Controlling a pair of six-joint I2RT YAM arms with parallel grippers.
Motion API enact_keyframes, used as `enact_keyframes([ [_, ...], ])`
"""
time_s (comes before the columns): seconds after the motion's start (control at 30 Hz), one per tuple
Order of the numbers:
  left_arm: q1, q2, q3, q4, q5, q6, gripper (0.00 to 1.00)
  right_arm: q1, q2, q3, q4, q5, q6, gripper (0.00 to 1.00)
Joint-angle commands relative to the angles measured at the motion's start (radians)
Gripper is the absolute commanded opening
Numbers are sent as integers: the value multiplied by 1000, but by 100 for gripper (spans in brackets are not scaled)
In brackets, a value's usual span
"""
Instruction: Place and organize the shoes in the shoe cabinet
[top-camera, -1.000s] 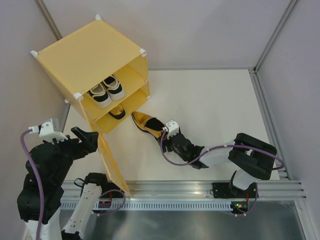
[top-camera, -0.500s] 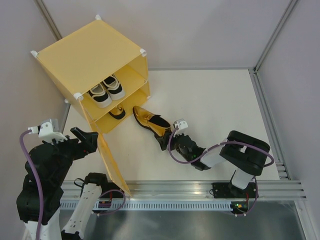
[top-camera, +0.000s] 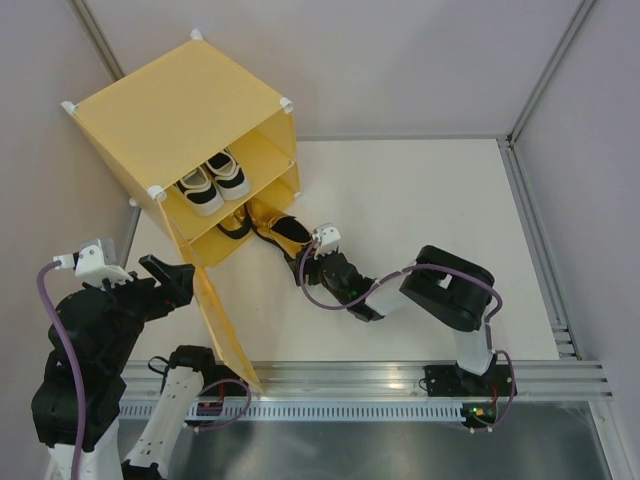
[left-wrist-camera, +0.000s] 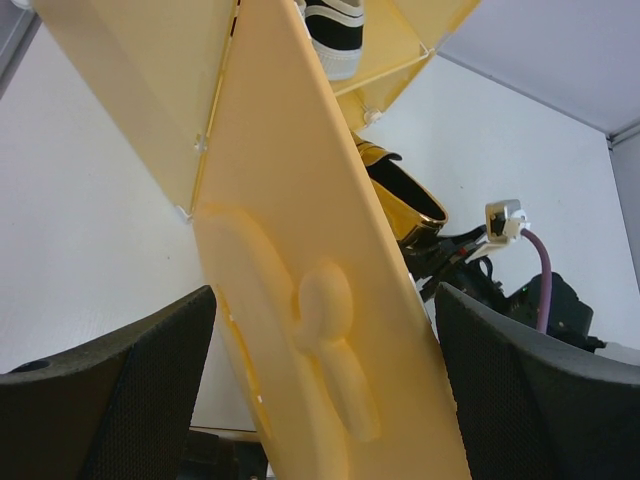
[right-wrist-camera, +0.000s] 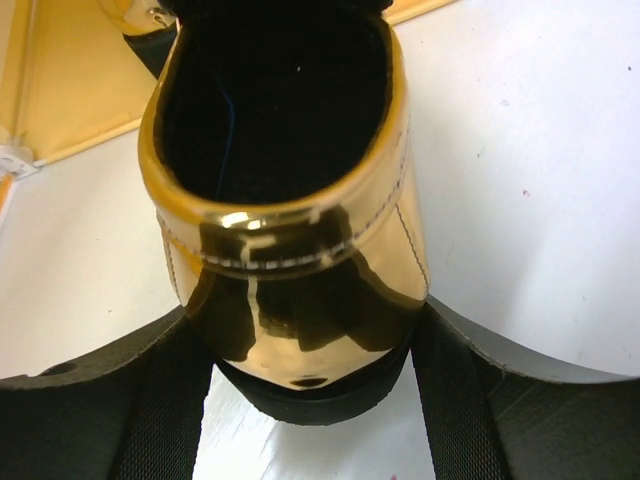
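Observation:
The yellow shoe cabinet (top-camera: 170, 110) stands at the back left with its door (top-camera: 225, 330) swung open toward me. Two white-and-black sneakers (top-camera: 215, 180) sit on the upper shelf. One gold slip-on (top-camera: 235, 224) lies in the lower compartment. My right gripper (top-camera: 312, 262) is shut on the heel of the second gold slip-on (top-camera: 280, 228), whose toe is at the lower compartment's mouth. In the right wrist view the fingers (right-wrist-camera: 150, 400) clamp the shoe's heel (right-wrist-camera: 290, 250). My left gripper (left-wrist-camera: 325, 400) is open, its fingers beside the door's outer face.
The white table (top-camera: 420, 200) spreads to the right of the cabinet, with grey walls behind and a metal rail (top-camera: 400, 375) at the near edge. The open door stands between my two arms. The right arm's purple cable (top-camera: 340, 300) trails over the table.
My right gripper has carried the gold slip-on left and back, from the open table to the mouth of the lower compartment. The left arm and the door have not moved.

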Motion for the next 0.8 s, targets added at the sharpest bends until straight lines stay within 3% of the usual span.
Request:
enact_keyframes([
  [0.0,0,-5,25,-56,-25,28,92,0,41,104,80,-1,-45,1],
  [0.23,0,-8,24,-69,-31,32,92,-1,94,209,43,42,-123,1],
  [0.77,0,-11,11,-69,-34,35,92,-83,250,501,-65,-153,-188,1],
])
